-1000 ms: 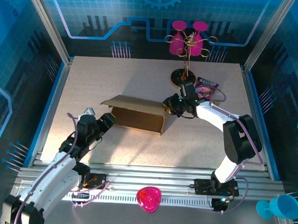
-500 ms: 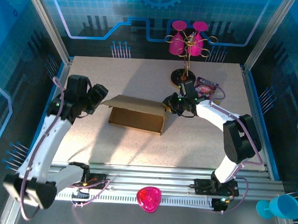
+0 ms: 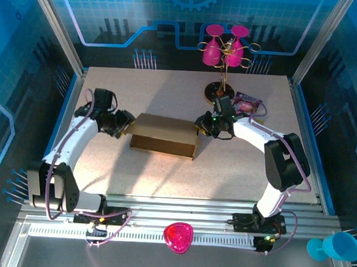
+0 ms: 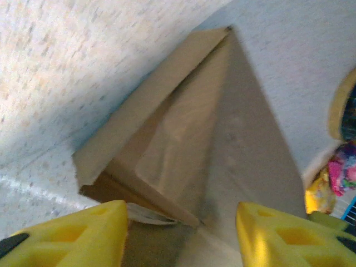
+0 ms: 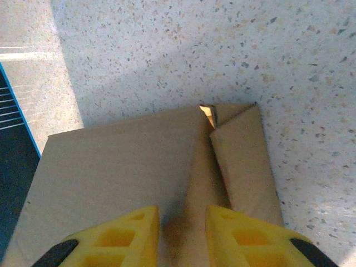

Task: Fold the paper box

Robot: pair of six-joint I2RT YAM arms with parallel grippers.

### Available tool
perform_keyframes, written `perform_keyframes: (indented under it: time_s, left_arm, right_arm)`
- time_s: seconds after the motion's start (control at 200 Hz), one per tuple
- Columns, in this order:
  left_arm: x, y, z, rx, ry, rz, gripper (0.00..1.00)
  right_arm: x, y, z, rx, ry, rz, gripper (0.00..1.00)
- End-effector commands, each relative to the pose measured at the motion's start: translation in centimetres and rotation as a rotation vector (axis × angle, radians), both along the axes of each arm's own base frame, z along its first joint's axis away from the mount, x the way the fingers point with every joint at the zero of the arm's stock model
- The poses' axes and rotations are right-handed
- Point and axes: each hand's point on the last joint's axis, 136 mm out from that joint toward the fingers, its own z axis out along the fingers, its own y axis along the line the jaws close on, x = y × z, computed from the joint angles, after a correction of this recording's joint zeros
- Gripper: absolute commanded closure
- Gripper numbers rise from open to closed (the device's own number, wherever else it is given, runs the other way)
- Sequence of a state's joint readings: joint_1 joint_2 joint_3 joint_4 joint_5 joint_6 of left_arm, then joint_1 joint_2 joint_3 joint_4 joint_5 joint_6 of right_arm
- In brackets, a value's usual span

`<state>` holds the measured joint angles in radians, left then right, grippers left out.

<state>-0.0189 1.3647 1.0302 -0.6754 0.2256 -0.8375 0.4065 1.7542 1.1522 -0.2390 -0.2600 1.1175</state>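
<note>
The paper box [image 3: 163,136] is plain brown cardboard with no printing, and the only lettering around is on a purple snack bag [image 3: 247,105] lying behind the right arm, too small to read. The box lies on the speckled table [image 3: 164,180] about mid-depth and a little left of centre. Its long axis runs left to right, with the right end swung slightly nearer the arms. The left arm goes up the left side of the table, bends at the elbow and turns inward, which puts the left gripper [image 3: 126,123] at the box's left end. Its yellow fingers [image 4: 83,233] stand well apart with the box's corner between them, and I cannot tell whether they touch it. The right arm stretches leftward across the table to the box's right end. There the right gripper [image 3: 201,126] has its jaws drawn narrow on the cardboard, and a fold runs into the gap between them.
</note>
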Motion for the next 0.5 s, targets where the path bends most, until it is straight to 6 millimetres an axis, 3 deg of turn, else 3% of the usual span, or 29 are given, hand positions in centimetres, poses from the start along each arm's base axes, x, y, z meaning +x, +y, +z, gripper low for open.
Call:
perform_keyframes:
  time_s: [0.0, 0.155, 0.495]
  left_arm:
    - [-2.3, -1.2, -2.7, -0.037, 0.042, -0.028, 0.50]
    - [-4.5, -1.7, -5.8, -0.018, 0.109, -0.044, 0.51]
    - [-6.4, -1.6, -7.8, 0.084, 0.198, -0.131, 0.43]
  right_arm:
    - [-0.1, -1.4, 0.4, -0.052, -0.015, 0.027, 0.68]
    - [-1.0, -2.7, 1.3, -0.082, -0.039, 0.058, 0.62]
    - [-3.5, -3.3, 1.9, -0.115, -0.080, 0.168, 0.49]
